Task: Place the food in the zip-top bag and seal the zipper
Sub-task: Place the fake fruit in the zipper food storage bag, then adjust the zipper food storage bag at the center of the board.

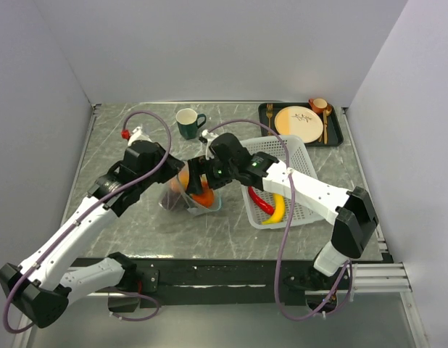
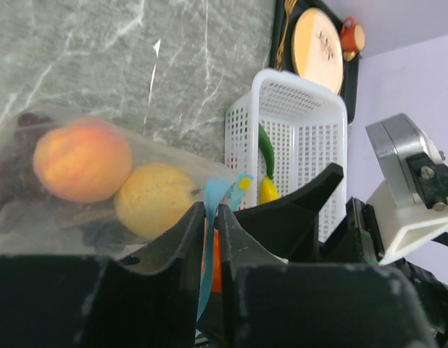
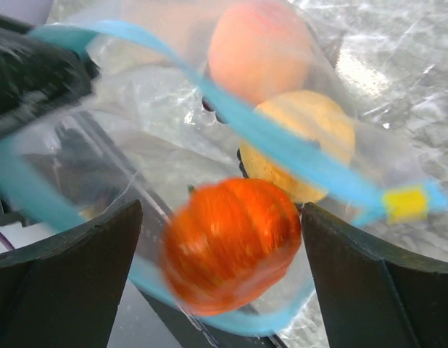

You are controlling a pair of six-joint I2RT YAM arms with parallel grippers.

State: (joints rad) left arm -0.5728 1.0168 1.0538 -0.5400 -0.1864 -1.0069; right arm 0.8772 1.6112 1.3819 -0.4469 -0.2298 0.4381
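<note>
no text, labels, brands or numbers readable in any view, cream plate (image 1: 289, 125) shows only a faint motif

Pale lavender walls (image 1: 231, 51) are enclosing a grey marbled table (image 1: 224, 233) on three sides, with soft, even light falling across it.

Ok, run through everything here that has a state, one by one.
zip-top bag, mouth open, holding peach and lemon
zipper, unsealed
left pincer, shut on the zipper
right pincer, open around small pumpkin
small pumpkin, in the bag's mouth
basket, upright, holding chili and banana
mug, upright
</note>
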